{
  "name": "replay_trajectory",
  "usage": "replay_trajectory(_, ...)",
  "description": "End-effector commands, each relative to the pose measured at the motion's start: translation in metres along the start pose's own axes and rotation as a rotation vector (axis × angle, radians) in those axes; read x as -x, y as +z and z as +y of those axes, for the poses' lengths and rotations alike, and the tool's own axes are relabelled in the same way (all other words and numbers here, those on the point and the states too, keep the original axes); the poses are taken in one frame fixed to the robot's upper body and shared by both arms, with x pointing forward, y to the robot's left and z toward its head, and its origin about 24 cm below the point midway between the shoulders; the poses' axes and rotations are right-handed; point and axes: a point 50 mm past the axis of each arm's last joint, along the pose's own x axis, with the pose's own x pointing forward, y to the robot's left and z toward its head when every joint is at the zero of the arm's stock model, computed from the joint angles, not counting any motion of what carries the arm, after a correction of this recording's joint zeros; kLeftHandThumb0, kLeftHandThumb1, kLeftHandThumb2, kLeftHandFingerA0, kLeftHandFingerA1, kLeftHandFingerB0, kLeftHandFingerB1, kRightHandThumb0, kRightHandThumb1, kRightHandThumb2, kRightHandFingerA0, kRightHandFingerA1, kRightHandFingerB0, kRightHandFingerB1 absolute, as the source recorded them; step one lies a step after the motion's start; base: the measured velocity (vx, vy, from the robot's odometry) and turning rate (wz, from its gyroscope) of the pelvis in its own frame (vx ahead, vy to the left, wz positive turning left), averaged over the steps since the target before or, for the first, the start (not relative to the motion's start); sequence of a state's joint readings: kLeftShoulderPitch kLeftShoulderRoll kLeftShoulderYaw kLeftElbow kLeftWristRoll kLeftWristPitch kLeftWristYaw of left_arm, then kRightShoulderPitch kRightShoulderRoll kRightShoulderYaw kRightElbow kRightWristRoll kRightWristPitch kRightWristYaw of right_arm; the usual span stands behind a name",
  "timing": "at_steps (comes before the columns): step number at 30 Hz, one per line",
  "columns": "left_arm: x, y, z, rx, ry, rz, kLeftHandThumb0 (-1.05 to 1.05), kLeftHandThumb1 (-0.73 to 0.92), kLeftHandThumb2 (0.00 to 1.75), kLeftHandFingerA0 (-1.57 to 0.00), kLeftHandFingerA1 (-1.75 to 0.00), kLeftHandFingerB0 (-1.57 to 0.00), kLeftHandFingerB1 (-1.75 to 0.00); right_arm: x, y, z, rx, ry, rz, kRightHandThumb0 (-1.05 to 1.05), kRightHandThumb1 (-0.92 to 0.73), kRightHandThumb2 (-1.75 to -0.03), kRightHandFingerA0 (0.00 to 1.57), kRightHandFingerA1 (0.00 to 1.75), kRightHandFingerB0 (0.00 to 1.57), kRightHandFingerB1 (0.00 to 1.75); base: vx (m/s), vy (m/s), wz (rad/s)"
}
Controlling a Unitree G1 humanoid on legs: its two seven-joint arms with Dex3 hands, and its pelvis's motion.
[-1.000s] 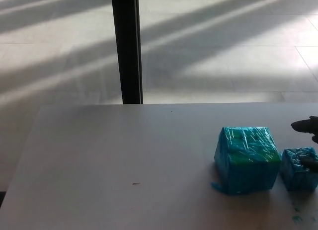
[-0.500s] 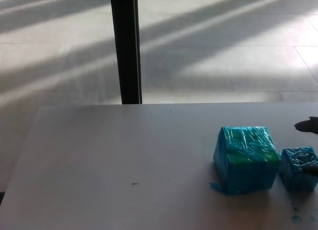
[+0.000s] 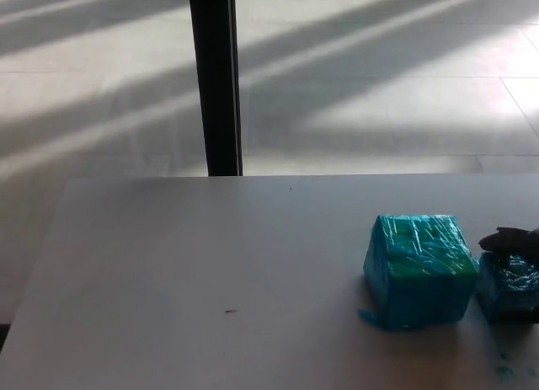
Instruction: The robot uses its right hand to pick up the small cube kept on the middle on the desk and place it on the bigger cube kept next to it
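The bigger cube [image 3: 418, 270], wrapped in shiny teal film, stands on the white desk [image 3: 210, 264] at the right. Just to its right, at the picture's edge, sits the small teal cube [image 3: 508, 289], partly cut off by the frame. A black part of my right hand [image 3: 510, 239] reaches in from the right edge and lies over the small cube's top far side, close to the bigger cube's upper right corner. Another black finger of that hand shows low at the right edge, in front of the small cube's near side; the rest is out of frame. My left hand does not show.
A black vertical post [image 3: 215, 78] rises behind the desk's far edge. Beyond it lies a tiled floor with bands of sunlight. A small dark speck [image 3: 229, 311] marks the desk. Teal scraps [image 3: 504, 371] lie near the front right.
The black tip of my right hand has come down and to the left, from behind the small cube onto its top. Both cubes stay where they were.
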State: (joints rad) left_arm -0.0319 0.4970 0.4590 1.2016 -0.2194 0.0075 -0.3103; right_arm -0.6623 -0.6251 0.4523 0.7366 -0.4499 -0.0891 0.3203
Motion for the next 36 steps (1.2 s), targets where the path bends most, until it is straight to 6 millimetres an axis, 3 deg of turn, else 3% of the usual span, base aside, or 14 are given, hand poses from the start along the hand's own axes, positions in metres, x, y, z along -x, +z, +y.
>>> replay_trajectory(1,0.001,0.002,0.006,0.010,0.024,0.006,-0.84,0.80,0.65,-0.41,-0.37,-0.27,-0.30,-0.003,-0.007,0.005,0.096,0.002,0.042,-0.71,-0.52,-0.56,0.00,0.13,0.10,0.29,0.00,0.000,0.00)
replay_trajectory(2,0.001,0.002,0.006,0.002,0.023,0.007,-0.84,0.80,0.65,-0.42,-0.37,-0.28,-0.30,-0.003,-0.010,0.006,0.091,0.010,0.054,-0.73,-0.42,-0.78,0.00,0.07,0.12,0.33,0.00,0.000,0.00)
replay_trajectory(6,0.001,0.001,0.006,-0.005,0.025,0.005,-0.84,0.80,0.65,-0.42,-0.37,-0.29,-0.31,-0.001,-0.014,0.007,0.098,0.010,0.054,-0.68,-0.37,-0.71,0.00,0.05,0.08,0.31,0.00,0.000,0.00)
replay_trajectory(7,0.001,0.001,0.006,0.003,0.028,0.006,-0.85,0.79,0.64,-0.43,-0.37,-0.30,-0.31,0.000,-0.014,0.006,0.162,0.021,0.061,-0.46,-0.52,-0.56,0.00,0.29,0.09,0.30,0.00,0.000,0.00)
replay_trajectory(9,0.001,0.002,0.006,0.003,0.027,0.005,-0.85,0.80,0.65,-0.43,-0.39,-0.30,-0.31,0.001,-0.014,0.006,0.223,0.014,0.060,-0.31,-0.50,-0.56,0.05,0.35,0.11,0.30,0.00,0.000,0.00)
replay_trajectory(10,0.001,0.002,0.006,-0.002,0.022,0.004,-0.85,0.81,0.65,-0.42,-0.39,-0.29,-0.30,0.002,-0.014,0.007,0.326,0.002,0.058,-0.21,-0.54,-0.98,0.04,0.54,0.00,0.49,0.00,0.000,0.00)
replay_trajectory(13,0.002,0.005,0.008,-0.033,0.024,-0.003,-0.85,0.82,0.65,-0.42,-0.39,-0.29,-0.31,0.003,-0.014,0.007,0.452,-0.016,0.044,-0.17,-0.34,-0.81,0.11,0.55,0.02,0.46,0.00,0.000,0.00)
replay_trajectory(15,0.002,0.006,0.009,-0.013,0.030,-0.007,-0.84,0.80,0.65,-0.42,-0.38,-0.29,-0.31,0.004,-0.015,0.008,0.491,0.001,0.027,-0.20,-0.50,-0.94,0.68,0.98,0.01,0.45,0.00,0.000,0.00)
replay_trajectory(16,0.002,0.005,0.009,0.003,0.023,-0.005,-0.86,0.78,0.65,-0.41,-0.37,-0.27,-0.30,0.004,-0.015,0.008,0.483,-0.017,0.002,-0.24,-0.72,-0.63,0.70,1.32,0.21,0.29,0.00,0.000,0.00)
replay_trajectory(19,0.002,0.005,0.009,0.007,0.024,-0.006,-0.84,0.79,0.65,-0.41,-0.37,-0.29,-0.31,0.005,-0.011,0.009,0.554,-0.073,-0.070,-0.27,-0.70,-0.66,0.79,1.50,0.48,0.37,0.00,0.000,0.00)
replay_trajectory(20,0.002,0.005,0.009,0.005,0.024,-0.004,-0.84,0.63,1.00,-0.33,-0.49,-0.23,-0.44,0.006,-0.010,0.011,0.596,-0.141,-0.124,-0.28,-0.71,-0.61,0.89,1.54,0.62,0.41,0.00,0.000,0.00)
replay_trajectory(21,0.002,0.005,0.009,0.006,0.024,-0.005,-0.84,0.80,0.65,-0.41,-0.37,-0.29,-0.31,0.007,-0.009,0.012,0.600,-0.176,-0.153,-0.34,-0.69,-0.66,0.86,1.61,0.75,0.51,0.00,0.000,0.00)
replay_trajectory(31,0.001,0.006,0.008,0.003,0.029,-0.001,-0.84,0.79,0.65,-0.42,-0.38,-0.30,-0.31,0.008,0.001,0.012,0.570,-0.309,-0.224,-0.32,-0.75,-0.64,0.81,1.69,0.83,0.89,0.00,0.000,0.00)
replay_trajectory(36,0.002,0.005,0.008,0.012,0.012,-0.006,-0.84,0.80,0.65,-0.40,-0.37,-0.26,-0.30,0.008,-0.001,0.009,0.478,-0.306,-0.226,-0.31,-0.70,-0.64,0.85,1.64,0.90,0.66,0.00,0.000,0.00)
